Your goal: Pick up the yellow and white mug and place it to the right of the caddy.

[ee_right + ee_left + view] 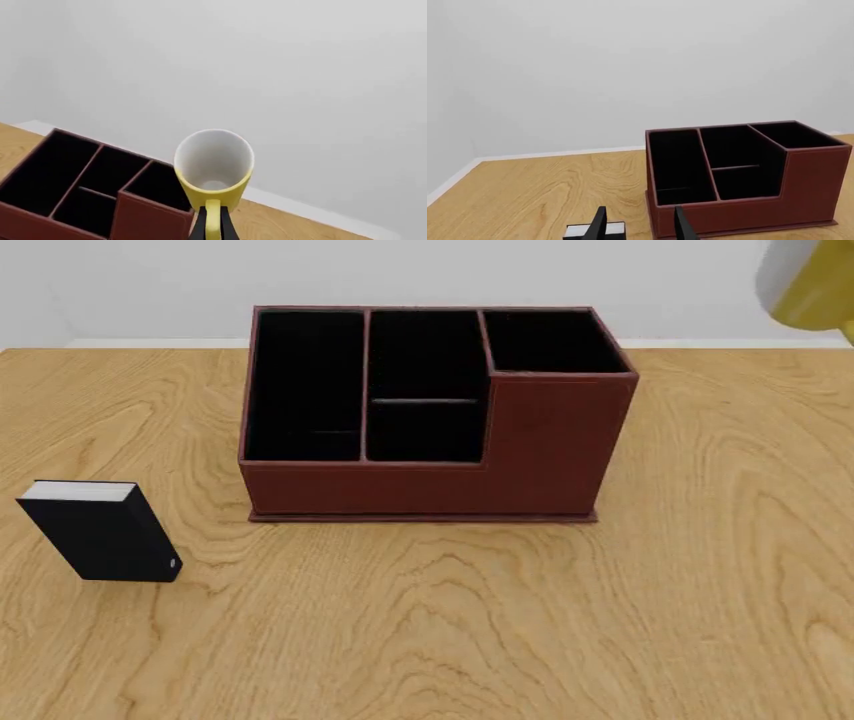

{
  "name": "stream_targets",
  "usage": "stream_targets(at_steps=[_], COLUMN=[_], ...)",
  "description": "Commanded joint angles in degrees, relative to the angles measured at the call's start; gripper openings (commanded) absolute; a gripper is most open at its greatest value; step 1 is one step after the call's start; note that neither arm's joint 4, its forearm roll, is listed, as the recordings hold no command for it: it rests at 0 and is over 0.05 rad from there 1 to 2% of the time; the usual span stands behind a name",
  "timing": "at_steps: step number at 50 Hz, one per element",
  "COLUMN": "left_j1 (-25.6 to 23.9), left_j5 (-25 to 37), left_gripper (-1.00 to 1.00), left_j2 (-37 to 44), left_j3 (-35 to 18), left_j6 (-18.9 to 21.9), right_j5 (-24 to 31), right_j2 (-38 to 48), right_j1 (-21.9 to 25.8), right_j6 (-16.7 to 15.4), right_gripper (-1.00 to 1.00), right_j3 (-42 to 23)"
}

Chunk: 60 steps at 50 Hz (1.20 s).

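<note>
The yellow and white mug [213, 170] is up in the air, its white inside facing the right wrist camera. My right gripper [212, 225] is shut on its yellow handle, one black finger on each side. In the front view only a blurred part of the mug [811, 285] shows, at the top right corner, right of the caddy and above the table. The caddy [427, 430] is a reddish-brown box with black-lined compartments at the table's far middle; both wrist views catch it [747, 180] [100, 195]. My left gripper [640, 231] is open, held up and back, out of the front view.
A small black book-like block [104, 532] with white page edges stands on the wood table [467, 620] at the left, and shows past the left fingers [594, 230]. A white wall runs behind the table's far edge.
</note>
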Motion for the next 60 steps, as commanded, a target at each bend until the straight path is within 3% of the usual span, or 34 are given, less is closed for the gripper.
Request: stream_targets(at_steps=[1, 39, 60], left_j1=[0.02, 0.33, 0.51], left_j5=[0.06, 0.06, 0.39], left_gripper=[1.0, 1.0, 1.0], left_j2=[0.0, 0.0, 0.0], left_j3=[0.08, 0.39, -0.09], left_j6=[0.28, 0.73, 0.81], right_j5=[-2.23, -12.61, -15.55], right_j2=[1.53, 10.05, 14.38], right_j1=[-1.91, -5.69, -6.25], right_j6=[1.48, 8.65, 8.91], right_gripper=[-1.0, -1.0, -1.0], right_j3=[0.61, 3.78, 5.14])
